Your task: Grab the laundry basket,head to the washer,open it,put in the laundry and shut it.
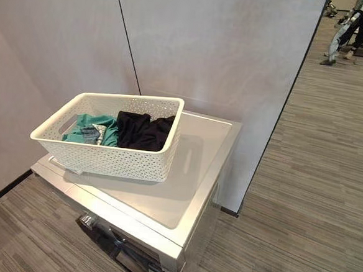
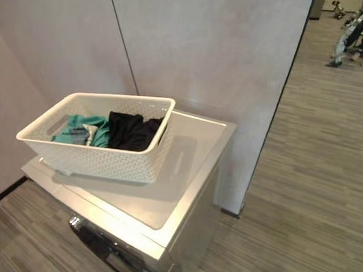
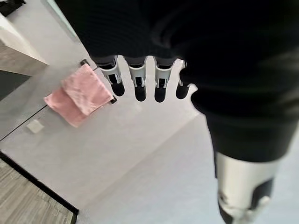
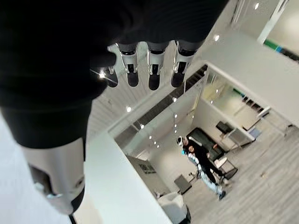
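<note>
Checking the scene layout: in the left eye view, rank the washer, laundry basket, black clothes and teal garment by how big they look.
1. Washer
2. Laundry basket
3. Black clothes
4. Teal garment, partly buried, so its ranking below the black clothes is unsure.

One white perforated laundry basket (image 1: 115,150) sits at the centre left of the frame on one silver washer (image 1: 184,192). Inside it lie what look like three garments: one black (image 1: 141,130), one teal (image 1: 92,125) and one small grey piece (image 1: 93,135), though the folds make the count uncertain. One pink cloth (image 3: 79,95) hangs on a wall. One person (image 1: 357,24) stands at the upper right.
</note>
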Available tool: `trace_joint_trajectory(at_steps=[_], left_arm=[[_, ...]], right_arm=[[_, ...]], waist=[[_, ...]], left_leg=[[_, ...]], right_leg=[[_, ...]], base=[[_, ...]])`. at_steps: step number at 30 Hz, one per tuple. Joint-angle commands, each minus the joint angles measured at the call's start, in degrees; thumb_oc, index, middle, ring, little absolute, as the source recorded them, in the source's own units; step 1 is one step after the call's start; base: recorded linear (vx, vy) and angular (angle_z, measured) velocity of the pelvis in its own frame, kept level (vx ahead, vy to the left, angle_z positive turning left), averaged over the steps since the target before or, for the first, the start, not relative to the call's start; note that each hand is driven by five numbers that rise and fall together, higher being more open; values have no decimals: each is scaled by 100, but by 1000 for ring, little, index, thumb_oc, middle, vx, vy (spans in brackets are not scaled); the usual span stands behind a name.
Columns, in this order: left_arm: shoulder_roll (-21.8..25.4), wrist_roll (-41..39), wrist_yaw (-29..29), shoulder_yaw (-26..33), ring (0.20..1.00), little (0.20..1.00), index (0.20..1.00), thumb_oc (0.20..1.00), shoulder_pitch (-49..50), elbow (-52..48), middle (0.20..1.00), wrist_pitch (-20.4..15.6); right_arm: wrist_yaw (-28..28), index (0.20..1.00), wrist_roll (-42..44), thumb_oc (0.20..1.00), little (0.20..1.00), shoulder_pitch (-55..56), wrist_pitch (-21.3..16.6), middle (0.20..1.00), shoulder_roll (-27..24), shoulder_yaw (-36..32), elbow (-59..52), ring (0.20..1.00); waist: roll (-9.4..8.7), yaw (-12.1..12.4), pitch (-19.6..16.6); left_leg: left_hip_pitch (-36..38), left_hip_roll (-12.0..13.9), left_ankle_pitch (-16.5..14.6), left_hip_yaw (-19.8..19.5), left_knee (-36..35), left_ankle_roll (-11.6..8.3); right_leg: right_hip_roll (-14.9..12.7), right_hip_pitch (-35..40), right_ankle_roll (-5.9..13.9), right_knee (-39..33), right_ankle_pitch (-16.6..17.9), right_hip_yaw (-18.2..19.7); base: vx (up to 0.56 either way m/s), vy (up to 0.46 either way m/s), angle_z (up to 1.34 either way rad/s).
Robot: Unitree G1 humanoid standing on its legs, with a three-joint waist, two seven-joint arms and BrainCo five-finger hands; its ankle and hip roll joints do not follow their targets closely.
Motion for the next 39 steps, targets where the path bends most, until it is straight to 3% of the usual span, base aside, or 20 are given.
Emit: trace_joint_trajectory(at_steps=[1,3,10,15,19,21,22,28,39], left_arm=[[157,34,192,502,1000,1000,1000,1000,-186,-5,1000,-269],[11,-44,189,845,1000,1000,1000,1000,62,455,1000,-229],[-516,237,162,971,1000,1000,1000,1000,272,1154,1000,-14],[-967,282,182,915,1000,1000,1000,1000,398,1266,1000,13],[-1522,369,261,806,1000,1000,1000,1000,597,1241,1000,-5],[-1524,372,267,813,1000,1000,1000,1000,604,1237,1000,-6],[-1667,422,253,709,1000,1000,1000,1000,635,1346,1000,15],[-1760,541,259,625,1000,1000,1000,1000,647,1668,1000,47],[-1706,735,325,509,1000,1000,1000,1000,602,1625,1000,60]], right_arm=[[-339,1000,-234,1000,1000,-290,-15,1000,-65,-74,-128,1000],[-473,1000,-369,1000,1000,-284,62,1000,38,58,162,1000],[-549,1000,-451,1000,1000,35,284,1000,434,288,1019,1000],[-497,1000,-66,1000,1000,45,264,1000,766,589,1790,1000],[-254,1000,933,1000,1000,17,90,1000,1297,986,3047,1000],[-241,1000,976,1000,1000,-12,43,1000,1262,1018,3119,1000],[-71,1000,1278,1000,1000,-29,67,1000,1320,1209,3885,1000],[354,1000,1499,1000,1000,-216,166,1000,1346,1823,5287,1000],[571,1000,1368,1000,1000,-135,161,1000,1435,2232,5110,1000]], waist=[[-149,1,-80],[-110,-10,-82],[-128,-74,8],[-179,-84,18],[-247,-74,39],[-254,-81,50],[-290,-73,51],[-367,-14,125],[-412,-45,186]], left_leg=[[283,2,-328,-21,59,-115],[333,-9,-360,37,69,-88],[356,1,-434,40,219,-92],[375,24,-409,40,187,-100],[353,53,-405,48,205,-118],[324,51,-364,57,227,-115],[333,45,-467,43,326,-112],[179,23,-554,26,631,-106],[88,27,-582,-76,841,-123]], right_leg=[[-111,485,439,-744,5,230],[-121,478,441,-742,8,299],[-91,508,378,-633,-75,356],[-53,500,361,-648,-59,358],[-28,488,349,-652,-48,350],[-31,464,340,-641,-9,345],[-27,502,345,-652,-48,356],[-48,501,322,-621,-34,347],[-11,476,262,-513,-93,338]], base=[[0,0,0],[15,-16,-4],[3,-30,-8],[7,-2,0],[-7,0,-1],[-24,-1,-2],[-21,-4,-3],[-17,0,0],[-5,-10,1]])
